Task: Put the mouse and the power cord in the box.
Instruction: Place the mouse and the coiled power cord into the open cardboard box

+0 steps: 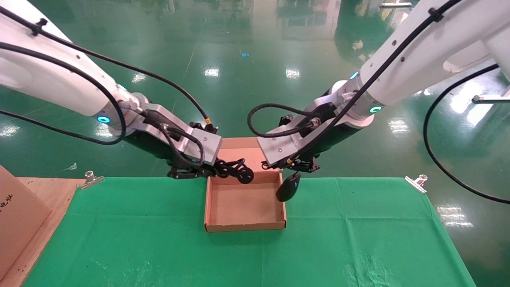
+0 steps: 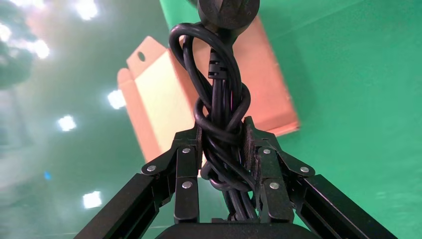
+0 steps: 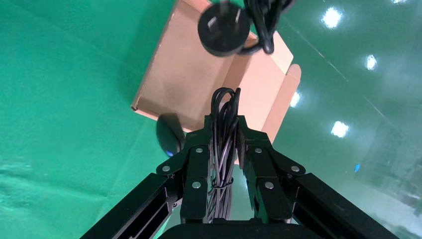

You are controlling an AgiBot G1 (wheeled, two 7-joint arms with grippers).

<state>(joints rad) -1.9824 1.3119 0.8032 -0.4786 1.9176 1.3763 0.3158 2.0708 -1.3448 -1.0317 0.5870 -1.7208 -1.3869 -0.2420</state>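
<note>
While both arms reach in from the upper corners of the head view, the box [image 1: 244, 207] sits open at the centre of the frame on the green cloth [image 1: 358, 239], its lid flap [image 1: 239, 153] folded back toward the top of the picture.

At the box's upper left corner, the left gripper [image 1: 223, 169] is clamped on the power cord [image 1: 235, 169]. In the left wrist view its fingers [image 2: 188, 164] press on either side of the knotted black bundle, and the round plug [image 2: 228, 12] juts beyond the fingertips at the top of that frame, with the box behind it. In the head view the plug [image 1: 246, 175] hangs just over the box's far wall, above the inside of the box.

At the box's upper right corner, the right gripper [image 1: 297, 164] is closed on the mouse's thin coiled cable [image 3: 223, 144], which the right wrist view shows squeezed between the two fingers [image 3: 256, 159]. The mouse [image 1: 288, 186] itself dangles just below that gripper, a black oval with a small blue mark, overlapping the box's right wall in the head view; whether it touches the wall or the cloth cannot be told. The inside of the box shows bare cardboard.
</note>
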